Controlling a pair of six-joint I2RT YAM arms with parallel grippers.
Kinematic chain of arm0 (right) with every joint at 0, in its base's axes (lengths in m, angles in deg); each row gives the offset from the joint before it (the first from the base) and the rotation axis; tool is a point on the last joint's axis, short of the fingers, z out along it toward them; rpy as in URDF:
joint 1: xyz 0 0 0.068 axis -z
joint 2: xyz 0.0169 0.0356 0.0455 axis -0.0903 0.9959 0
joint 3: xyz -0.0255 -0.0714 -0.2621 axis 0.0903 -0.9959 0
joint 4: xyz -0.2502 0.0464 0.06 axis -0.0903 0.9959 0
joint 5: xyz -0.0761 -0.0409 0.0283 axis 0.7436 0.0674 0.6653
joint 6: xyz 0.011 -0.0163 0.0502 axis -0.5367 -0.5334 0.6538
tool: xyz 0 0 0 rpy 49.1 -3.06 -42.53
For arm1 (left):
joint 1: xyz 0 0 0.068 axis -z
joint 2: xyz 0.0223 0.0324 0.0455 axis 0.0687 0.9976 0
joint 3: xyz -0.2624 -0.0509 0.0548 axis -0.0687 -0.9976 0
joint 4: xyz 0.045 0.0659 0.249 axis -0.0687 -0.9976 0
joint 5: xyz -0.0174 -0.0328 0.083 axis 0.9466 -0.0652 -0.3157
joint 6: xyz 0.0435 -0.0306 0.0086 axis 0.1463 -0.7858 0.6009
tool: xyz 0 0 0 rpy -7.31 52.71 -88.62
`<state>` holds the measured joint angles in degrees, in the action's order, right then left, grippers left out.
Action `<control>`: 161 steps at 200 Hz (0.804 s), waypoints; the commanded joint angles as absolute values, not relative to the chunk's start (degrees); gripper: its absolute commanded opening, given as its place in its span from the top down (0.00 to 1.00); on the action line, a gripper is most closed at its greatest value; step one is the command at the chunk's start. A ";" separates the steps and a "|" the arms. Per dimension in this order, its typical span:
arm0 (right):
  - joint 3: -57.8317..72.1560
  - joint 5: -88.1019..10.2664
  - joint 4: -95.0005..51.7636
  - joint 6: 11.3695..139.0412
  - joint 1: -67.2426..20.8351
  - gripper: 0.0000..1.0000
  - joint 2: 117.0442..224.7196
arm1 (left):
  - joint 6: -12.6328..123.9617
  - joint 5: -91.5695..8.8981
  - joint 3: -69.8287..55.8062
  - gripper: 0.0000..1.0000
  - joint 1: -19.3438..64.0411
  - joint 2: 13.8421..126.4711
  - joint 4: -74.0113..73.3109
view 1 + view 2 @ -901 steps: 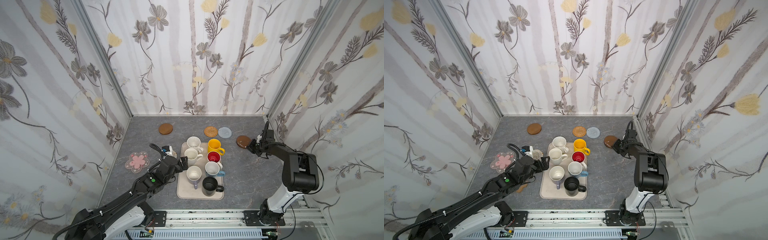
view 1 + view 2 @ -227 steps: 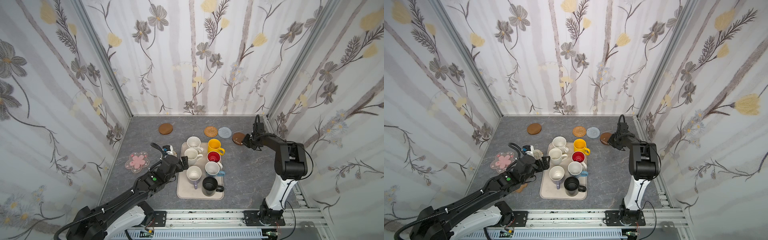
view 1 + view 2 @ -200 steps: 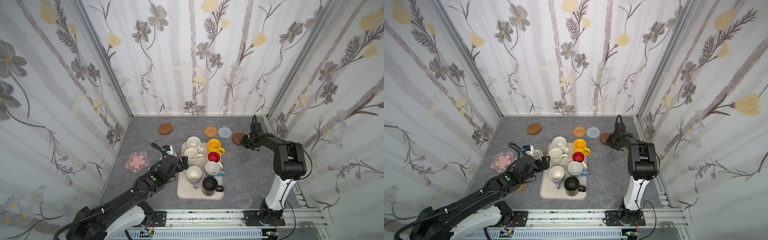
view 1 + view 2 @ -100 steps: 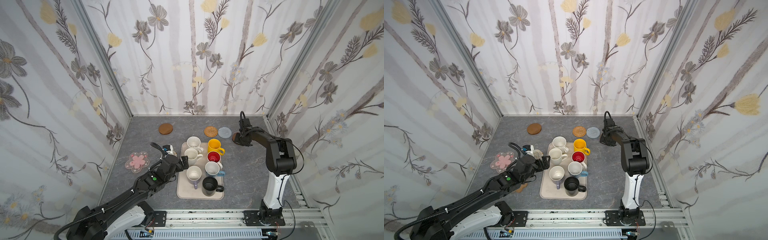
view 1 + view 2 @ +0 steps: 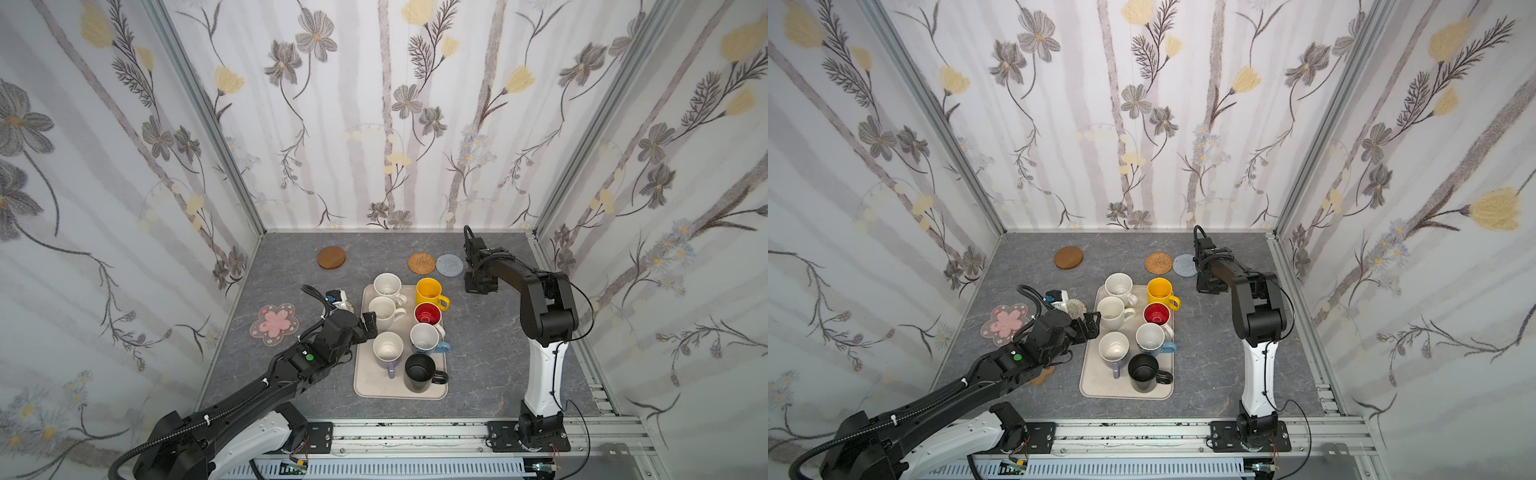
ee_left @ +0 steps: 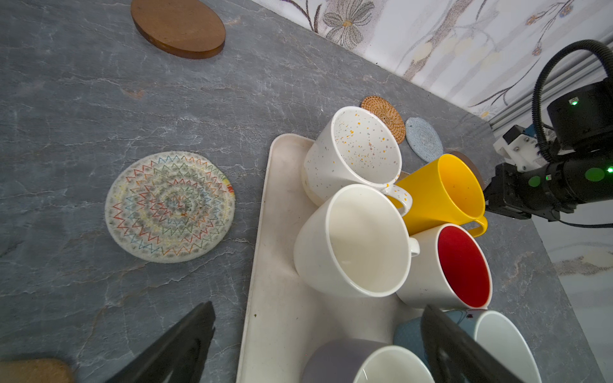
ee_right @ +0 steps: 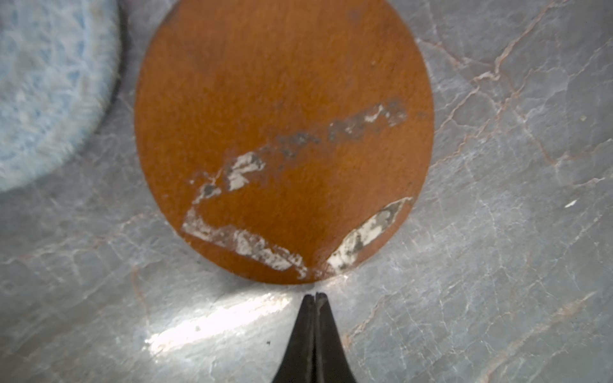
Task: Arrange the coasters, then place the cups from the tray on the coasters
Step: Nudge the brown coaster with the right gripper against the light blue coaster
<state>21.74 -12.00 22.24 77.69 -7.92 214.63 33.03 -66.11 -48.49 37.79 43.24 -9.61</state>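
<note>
My right gripper point(image 7: 315, 295) is shut and empty, its tips at the rim of the glossy amber coaster point(image 7: 282, 132), which lies beside the grey-blue coaster point(image 7: 43, 93). In both top views that gripper point(image 5: 478, 286) hides the amber disc. My left gripper point(image 6: 318, 348) hangs open over the tray's point(image 5: 370, 386) left edge, above the lavender cup point(image 5: 387, 348). The tray also holds the speckled point(image 5: 386, 284), cream point(image 5: 382, 311), yellow point(image 5: 429, 291), red-inside point(image 5: 428, 313), light blue point(image 5: 424, 337) and black point(image 5: 417, 371) cups.
A wooden disc point(image 5: 331, 257) and a rattan coaster point(image 5: 421, 263) lie near the back wall. The pink flower point(image 5: 274, 324), the crocheted round point(image 5: 1076, 307) and the brown paw point(image 5: 1042, 376) lie left of the tray. Walls enclose three sides.
The right arm swung left along the back, and the amber coaster now lies closer to the grey-blue one. The left arm has not moved.
</note>
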 commanded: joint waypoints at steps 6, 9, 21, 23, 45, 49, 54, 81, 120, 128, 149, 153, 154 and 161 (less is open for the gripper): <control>24.67 -7.33 26.48 74.90 -8.97 1.00 216.50 | 32.81 -67.39 -48.08 0.00 37.72 43.56 -9.67; 25.19 -7.18 26.80 74.72 -9.01 1.00 216.81 | 32.81 -67.36 -48.15 0.00 37.72 43.56 -9.67; 27.51 -7.23 28.24 73.99 -9.06 1.00 218.27 | 32.77 -67.24 -48.15 0.00 37.73 43.65 -9.67; 27.89 -7.24 28.47 73.84 -8.99 1.00 218.57 | 32.73 -67.28 -48.18 0.00 37.72 43.65 -9.67; 32.03 -7.96 30.25 72.39 -9.02 0.99 221.09 | 32.64 -67.45 -48.29 0.00 37.72 43.47 -9.67; 32.56 -8.07 30.36 72.21 -8.93 0.99 221.36 | 32.63 -67.41 -48.26 0.00 37.72 43.43 -9.67; 33.27 -8.13 30.51 72.07 -8.84 0.99 221.75 | 32.63 -67.41 -48.25 0.00 37.72 43.47 -9.68; 37.72 -8.25 32.80 71.35 -8.71 0.99 224.23 | 32.71 -67.39 -48.21 0.00 37.71 43.66 -9.72; 41.71 -7.92 33.89 70.61 -8.64 0.99 226.28 | 32.63 -67.85 -47.80 0.00 37.72 44.72 -9.70; 42.79 -7.74 34.36 70.52 -8.54 0.99 226.81 | 32.66 -67.92 -47.55 0.00 37.74 45.11 -9.72; 45.08 -7.20 35.17 70.43 -8.28 1.00 227.89 | 32.76 -68.04 -47.26 0.00 37.74 45.67 -9.67; 45.30 -7.19 35.22 70.43 -8.27 1.00 227.93 | 32.88 -68.12 -47.13 0.00 37.68 45.67 -9.69; 45.35 -7.13 35.22 70.43 -8.27 1.00 227.97 | 32.84 -68.12 -47.12 0.00 37.70 45.71 -9.72; 45.67 -6.99 35.17 70.43 -8.18 1.00 228.10 | 32.91 -68.28 -47.04 0.00 37.63 45.67 -9.73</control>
<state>44.15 -8.92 34.54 70.89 -8.47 227.46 33.00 -66.15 -47.77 37.84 45.49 -9.63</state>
